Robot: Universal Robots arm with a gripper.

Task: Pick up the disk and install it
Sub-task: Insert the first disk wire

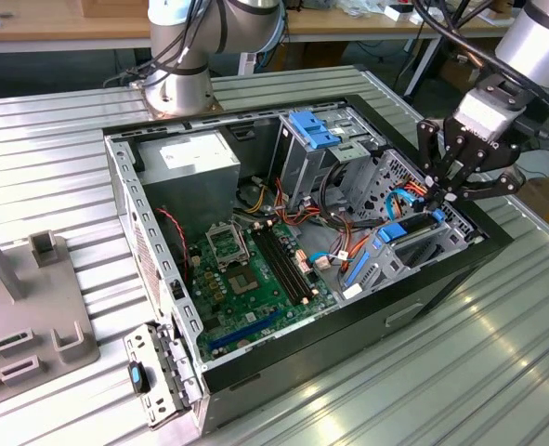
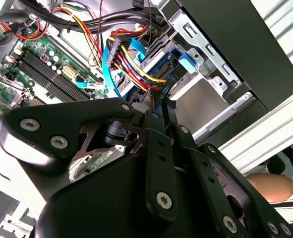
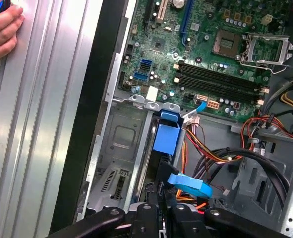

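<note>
The disk (image 1: 411, 234) stands on edge in the metal drive cage at the front corner of the open computer case (image 1: 125, 204), on the exterior view's right. Its blue side rail (image 3: 166, 136) faces up, and it appears in the second wrist view as a blue strip (image 2: 185, 60) over a dark slot. My gripper (image 1: 438, 197) hangs right over the disk's end nearest the cables. The fingers (image 2: 156, 111) are shut, tips close together just above the rail (image 3: 158, 191). I cannot tell whether they touch it.
Red, yellow and blue cables (image 1: 348, 232) crowd beside the cage. The green motherboard (image 1: 246, 279), a grey power-supply box (image 1: 195, 158) and a blue latch (image 1: 313, 128) fill the case. A second arm's base (image 1: 176, 88) stands behind. A hand (image 3: 2, 29) rests on the ribbed table.
</note>
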